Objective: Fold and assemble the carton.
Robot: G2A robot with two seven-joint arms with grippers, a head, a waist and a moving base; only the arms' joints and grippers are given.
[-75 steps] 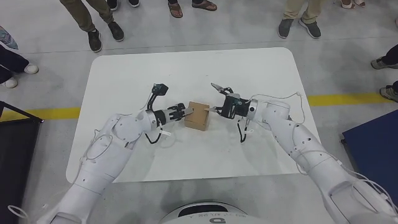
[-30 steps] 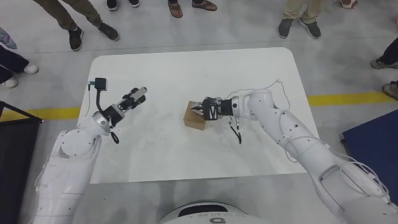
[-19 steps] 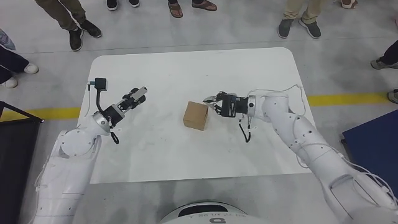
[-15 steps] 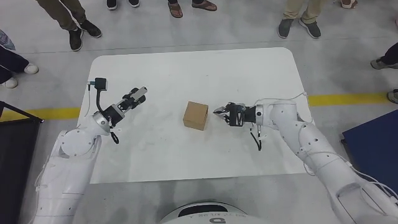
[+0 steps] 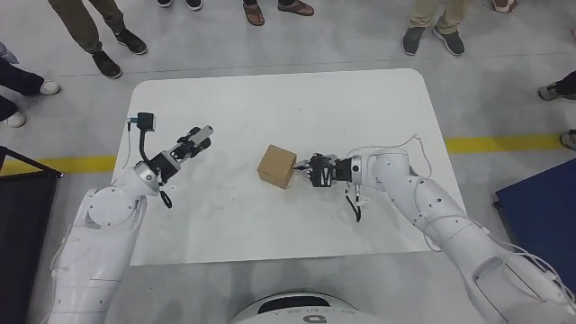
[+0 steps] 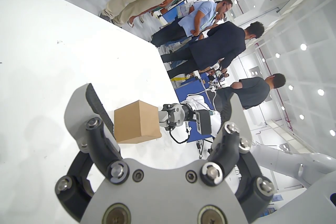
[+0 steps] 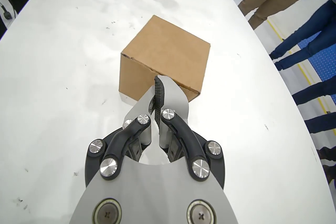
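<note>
The brown carton (image 5: 276, 166) stands closed as a small cube near the middle of the white table (image 5: 270, 99). My right gripper (image 5: 302, 169) is shut, its tips pressed against the carton's right side with nothing between them. The right wrist view has the shut right gripper (image 7: 157, 81) touching the near face of the carton (image 7: 168, 51), near its top edge. My left gripper (image 5: 202, 135) hangs open well to the left of the carton, above the table. Between the spread fingers of the left gripper (image 6: 160, 91) the carton (image 6: 136, 122) stands far off, the right gripper (image 6: 170, 117) against it.
Several people stand along the table's far edge (image 5: 270, 4) and at the sides. A black frame (image 5: 22, 198) is left of the table, a blue panel (image 5: 544, 207) right of it. Bare tabletop lies all around the carton.
The left arm left the carton early on and has since held still. The right gripper drew back to the right, then returned to the carton and nudged it slightly left.
</note>
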